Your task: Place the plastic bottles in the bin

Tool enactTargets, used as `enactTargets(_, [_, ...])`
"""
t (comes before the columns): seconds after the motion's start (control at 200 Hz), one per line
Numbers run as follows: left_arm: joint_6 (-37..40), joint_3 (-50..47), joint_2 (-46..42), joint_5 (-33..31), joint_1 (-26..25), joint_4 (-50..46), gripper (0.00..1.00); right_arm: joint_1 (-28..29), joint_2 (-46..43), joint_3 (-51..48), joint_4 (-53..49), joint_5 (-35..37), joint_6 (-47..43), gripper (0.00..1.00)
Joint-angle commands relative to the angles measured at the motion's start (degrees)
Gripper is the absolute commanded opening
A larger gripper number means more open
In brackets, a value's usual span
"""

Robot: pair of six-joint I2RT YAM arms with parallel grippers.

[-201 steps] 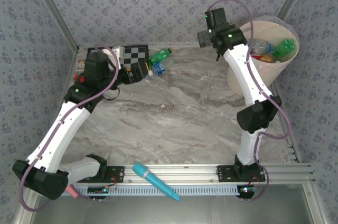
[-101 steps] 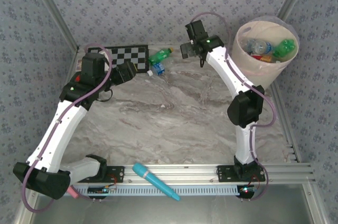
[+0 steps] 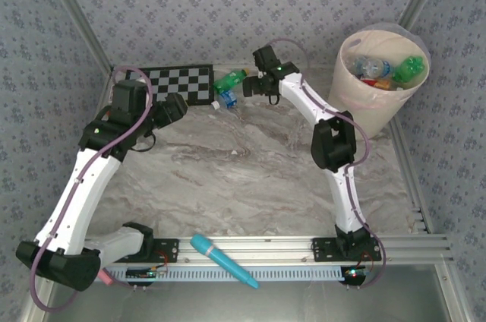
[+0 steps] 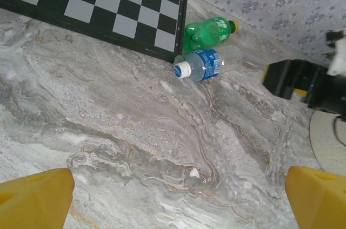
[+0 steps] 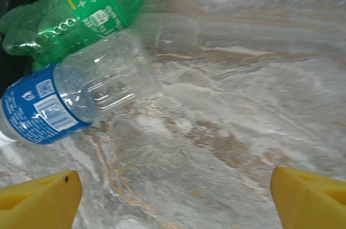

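Marbled grey surface [image 3: 250, 178], seen whole from overhead, with the bin [image 3: 373, 103] standing upright at its far right corner. The overhead view looks into the bin, where a clear bottle [image 3: 372, 67] and a green one [image 3: 411, 67] lie among others. A chessboard [image 3: 178, 81] lies flat along the far edge, left of centre. The left gripper [image 3: 181, 106] hangs above the surface just in front of the chessboard, and its wrist view shows its yellow fingers [image 4: 32, 199] wide apart with nothing between them. The right gripper [image 3: 247, 88] reaches to the far edge at centre. Its wrist view shows its fingers [image 5: 40, 196] apart and empty, just short of two bottles lying on their sides. A teal microphone [image 3: 222, 259] lies across the rail at the near edge. Two plastic bottles are outside the bin, at the chessboard's right end. The green bottle [image 5: 81, 13] has a yellow cap and lies nearer the far edge. The clear bottle with a blue label [image 5: 81, 94] touches it. The left wrist view adds this bottle's white cap, turned towards the chessboard's corner, and the right wrist view adds the print on both labels.
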Motion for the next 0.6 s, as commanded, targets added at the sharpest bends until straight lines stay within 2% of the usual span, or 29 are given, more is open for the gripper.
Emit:
enactTargets(0.0, [-0.78,0.33,-1.23,-0.34,0.37,-1.42,1.0,0.74,2.39,2.45,4.25,-5.12,9.04,0.91])
enactTargets(0.325, [-0.65,-0.82,-2.82,0.69,0.37,-0.33,1.0,0.53,8.37,2.87,14.15,-7.62,30.77,0.87])
enactTargets(0.595, [0.03,-1.0,-3.08,1.48,0.37,-0.56,1.0,0.66,14.49,7.23,18.41,-6.69,39.71,0.88])
